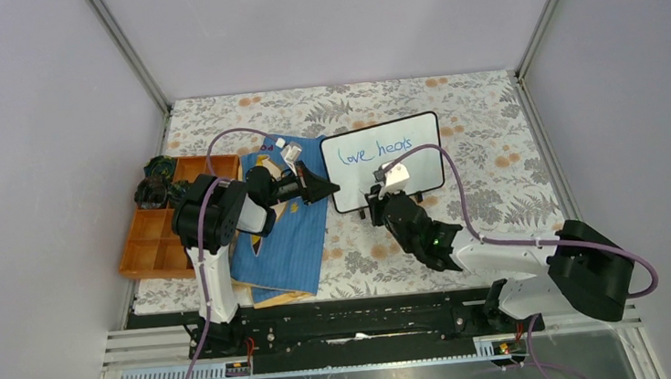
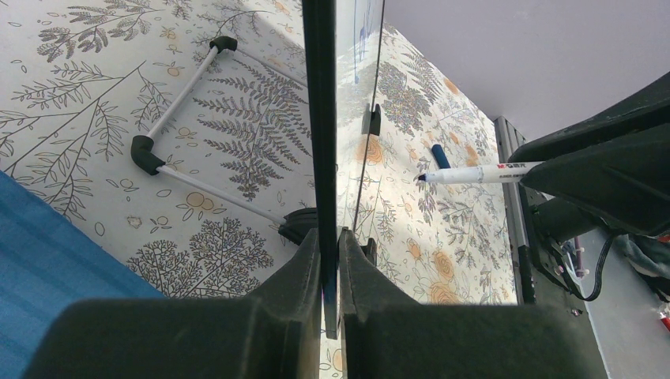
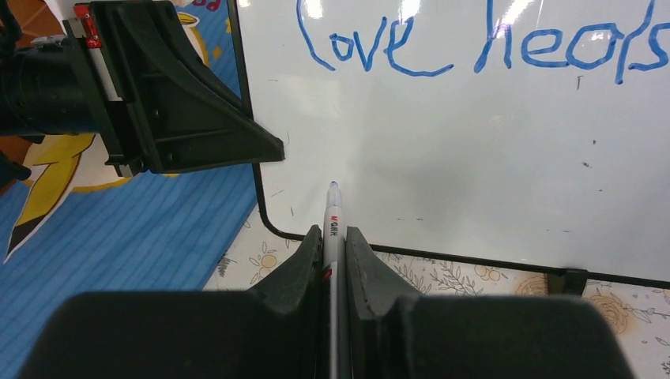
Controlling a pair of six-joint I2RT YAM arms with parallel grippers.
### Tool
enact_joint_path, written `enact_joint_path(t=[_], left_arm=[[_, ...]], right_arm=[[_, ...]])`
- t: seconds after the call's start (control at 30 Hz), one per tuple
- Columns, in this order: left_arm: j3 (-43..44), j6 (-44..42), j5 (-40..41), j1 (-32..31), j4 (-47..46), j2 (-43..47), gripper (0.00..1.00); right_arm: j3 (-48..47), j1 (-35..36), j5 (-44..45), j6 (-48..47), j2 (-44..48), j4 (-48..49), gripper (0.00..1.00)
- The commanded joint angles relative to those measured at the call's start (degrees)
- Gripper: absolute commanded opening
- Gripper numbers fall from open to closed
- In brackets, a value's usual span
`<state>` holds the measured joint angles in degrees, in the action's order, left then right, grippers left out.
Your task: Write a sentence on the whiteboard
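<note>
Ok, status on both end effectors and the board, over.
Left end effector shut on whiteboard edge. Right end effector shut on marker, tip off the board. Sentence reads "love heals" only. Nothing between tip and board.

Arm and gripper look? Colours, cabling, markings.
The left arm and right arm: white links, bulky black joint housings, a purple cable looped along each. The left gripper and right gripper: matte black, wedge-shaped fingers. Green light on the right wrist; red tab on the left gripper.
</note>
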<state>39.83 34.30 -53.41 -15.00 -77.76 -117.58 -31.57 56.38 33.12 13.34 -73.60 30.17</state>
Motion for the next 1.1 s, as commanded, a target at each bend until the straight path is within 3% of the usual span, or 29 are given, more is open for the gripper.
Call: enact_joint_path(t=[0.0, 1.07], left_arm=[[-0.8, -5.5, 3.8, 0.1, 9.6, -2.2, 0.0], [-0.6, -5.6, 3.7, 0.1, 9.8, -2.2, 0.0]], right_arm=[[-3.5, -0.6, -1.9, 1.9, -1.9, 2.8, 0.0], [-8.5, -3.4, -1.2, 3.6, -9.0, 1.7, 0.0]])
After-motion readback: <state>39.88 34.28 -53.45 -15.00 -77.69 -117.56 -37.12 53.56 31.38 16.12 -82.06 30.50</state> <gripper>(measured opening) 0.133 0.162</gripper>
